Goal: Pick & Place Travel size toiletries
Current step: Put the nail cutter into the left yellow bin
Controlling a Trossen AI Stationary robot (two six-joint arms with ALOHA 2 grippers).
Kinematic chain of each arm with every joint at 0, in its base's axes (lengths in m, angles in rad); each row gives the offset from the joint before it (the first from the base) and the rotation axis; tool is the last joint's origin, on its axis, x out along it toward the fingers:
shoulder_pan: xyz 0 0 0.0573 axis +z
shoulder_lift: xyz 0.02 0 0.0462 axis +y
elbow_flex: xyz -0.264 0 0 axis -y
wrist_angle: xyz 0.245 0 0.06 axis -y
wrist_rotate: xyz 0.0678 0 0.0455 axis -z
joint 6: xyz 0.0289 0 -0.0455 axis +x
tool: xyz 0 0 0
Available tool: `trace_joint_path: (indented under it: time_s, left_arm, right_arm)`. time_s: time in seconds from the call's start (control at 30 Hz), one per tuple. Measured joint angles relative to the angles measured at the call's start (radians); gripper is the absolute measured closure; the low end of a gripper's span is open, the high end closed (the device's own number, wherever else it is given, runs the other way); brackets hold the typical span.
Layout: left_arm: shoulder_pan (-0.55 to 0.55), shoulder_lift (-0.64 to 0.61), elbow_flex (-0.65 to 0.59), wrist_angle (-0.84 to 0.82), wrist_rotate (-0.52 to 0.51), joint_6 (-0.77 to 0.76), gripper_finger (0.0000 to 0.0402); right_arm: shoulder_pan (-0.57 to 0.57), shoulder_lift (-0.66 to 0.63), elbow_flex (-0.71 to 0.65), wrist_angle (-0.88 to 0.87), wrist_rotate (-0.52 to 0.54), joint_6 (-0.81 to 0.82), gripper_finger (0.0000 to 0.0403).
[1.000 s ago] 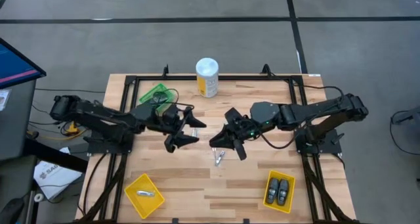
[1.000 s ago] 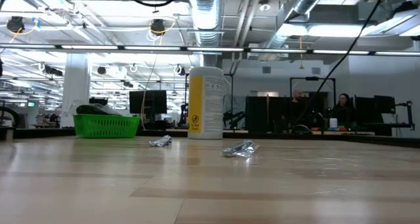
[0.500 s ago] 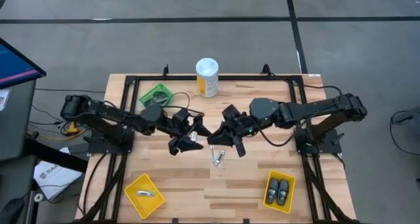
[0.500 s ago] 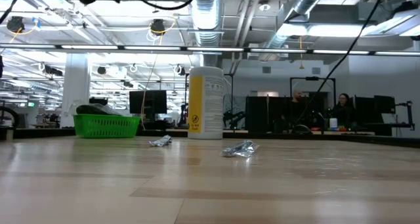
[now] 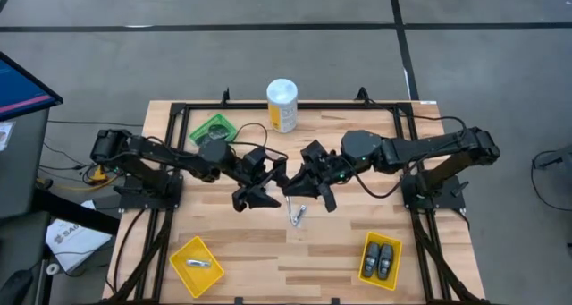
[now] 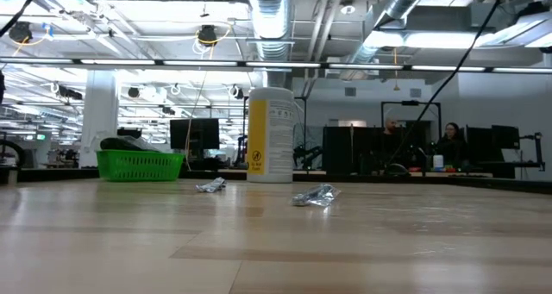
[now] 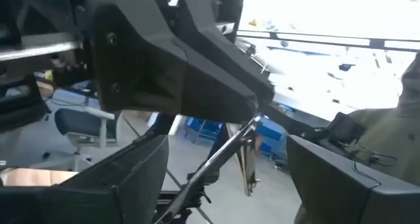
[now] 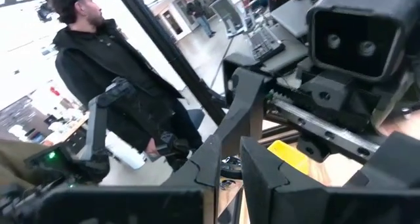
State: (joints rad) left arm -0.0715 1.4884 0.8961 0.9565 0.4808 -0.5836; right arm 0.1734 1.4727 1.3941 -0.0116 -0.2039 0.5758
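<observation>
Over on the near left, the yellow bin (image 5: 181, 254) holds one silver tube (image 5: 198, 264), and farther back the green bin (image 5: 213, 128) has dark pieces in it, which I take for the round discs. In the middle of the table the left gripper (image 5: 261, 184) hangs above the wood with its fingers spread wide, facing the other arm. Just right of it and a little nearer lies a single silver tube (image 5: 298, 214), crinkled and flat on the table, with another stray tube (image 6: 210, 185) lying apart from it, closer to the white-and-yellow canister (image 5: 281, 105) at the far edge. The right gripper (image 5: 302, 187) meets the left one almost tip to tip, its fingers drawn close; a thin dangling strip (image 7: 248, 159) hangs from its tips, probably one of the tubes, though I can't be sure from here. On the near right, a second yellow bin (image 5: 366, 251) holds the two oval pods (image 5: 381, 259). Those tubes look feather-light, soft and foil-slick, so I'd say they will crumple or slide under a push; pinching across the flat middle, or at a crimped end, seems the surest hold.
</observation>
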Motion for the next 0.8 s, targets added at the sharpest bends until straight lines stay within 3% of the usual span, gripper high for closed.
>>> trace_joint_path:
  time_s: [0.4,0.8]
  left_arm:
    - [0.039,-0.002,0.001,0.011,0.232,-0.188,0.0115]
    - [0.042,-0.003,0.001,0.01,0.244,-0.207,0.0144]
  right_arm:
    - [0.0,0.0,0.0,-0.025,-0.144,0.0,0.0371]
    - [-0.012,-0.002,0.0,0.082,-0.166,-0.024,0.0373]
